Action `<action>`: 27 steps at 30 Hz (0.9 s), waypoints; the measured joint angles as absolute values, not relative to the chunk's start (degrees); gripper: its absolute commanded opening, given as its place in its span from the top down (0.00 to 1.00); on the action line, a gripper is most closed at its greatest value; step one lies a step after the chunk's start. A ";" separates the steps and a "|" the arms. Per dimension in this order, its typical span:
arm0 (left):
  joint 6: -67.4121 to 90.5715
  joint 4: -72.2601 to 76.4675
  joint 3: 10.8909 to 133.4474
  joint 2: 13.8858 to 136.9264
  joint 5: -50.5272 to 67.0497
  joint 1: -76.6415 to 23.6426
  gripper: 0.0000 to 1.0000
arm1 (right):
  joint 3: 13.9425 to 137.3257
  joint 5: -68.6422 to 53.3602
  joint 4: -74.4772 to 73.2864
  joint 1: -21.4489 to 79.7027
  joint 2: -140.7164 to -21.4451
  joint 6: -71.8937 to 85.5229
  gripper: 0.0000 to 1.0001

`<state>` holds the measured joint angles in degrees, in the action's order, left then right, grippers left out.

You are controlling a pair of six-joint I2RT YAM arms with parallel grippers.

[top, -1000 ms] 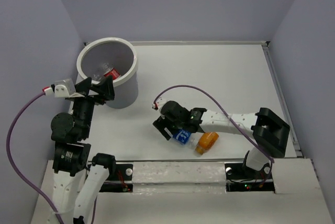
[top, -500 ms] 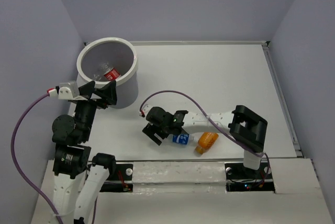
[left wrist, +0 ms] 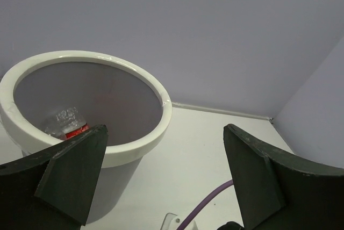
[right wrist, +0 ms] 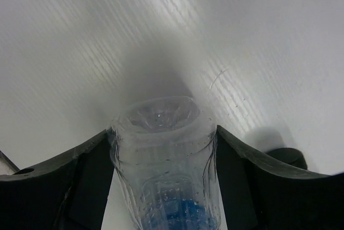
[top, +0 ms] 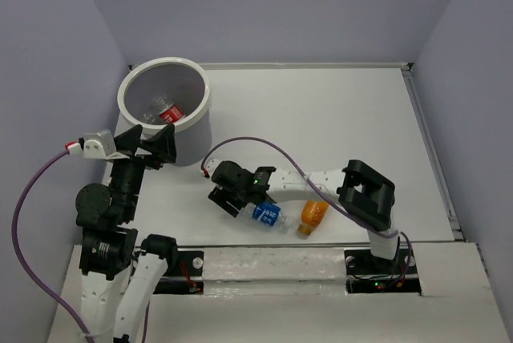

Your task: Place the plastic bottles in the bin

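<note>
A clear bottle with a blue label (top: pixel 268 215) lies on its side on the table (top: pixel 345 119), near the front edge. The right gripper (top: pixel 232 201) is closed on it. In the right wrist view the clear ribbed end of this bottle (right wrist: pixel 161 165) sits between the two black fingers (right wrist: pixel 88 179), which press against it on both sides. The gripper (right wrist: pixel 164 130) points down at the white tabletop.

Just to the right of that bottle lies an orange bottle (top: pixel 313 215), close beside it; whether the two touch cannot be told.

The bin (top: pixel 204 106) stands at the far left corner of the table, upright, with a white rim and a grey inside. A bottle with a red label (top: pixel 168 112) lies at its bottom, and the left wrist view shows the same bottle (left wrist: pixel 67 125) low inside the bin (left wrist: pixel 161 128).

The left gripper (top: pixel 148 144) hangs beside the near side of the bin, just outside its rim. Its fingers (left wrist: pixel 70 181) are spread wide with nothing between them, and the gripper (left wrist: pixel 165 130) faces the bin.

A purple cable (top: pixel 264 141) loops over the right arm, and another (top: pixel 32 191) runs down the left arm. Pale lavender walls (top: pixel 280 6) close in the table on three sides.
</note>
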<state>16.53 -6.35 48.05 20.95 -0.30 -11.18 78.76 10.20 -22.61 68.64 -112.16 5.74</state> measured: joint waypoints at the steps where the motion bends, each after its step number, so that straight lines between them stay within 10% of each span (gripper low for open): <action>1: 16.86 -6.00 48.05 20.95 -0.49 -11.18 0.01 | 79.99 10.46 -22.48 68.64 -112.16 4.91 0.45; 18: 17.50 -0.95 42.72 15.44 -7.84 -11.94 0.01 | 86.19 9.41 7.01 62.30 -89.30 -0.08 0.50; 27: 17.63 -1.19 40.16 15.49 -7.88 -13.19 0.01 | 99.20 4.49 34.37 54.26 -99.22 3.31 0.50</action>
<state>17.63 -1.19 40.16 15.49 -7.88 -13.19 99.20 4.49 34.37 54.26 -99.22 3.31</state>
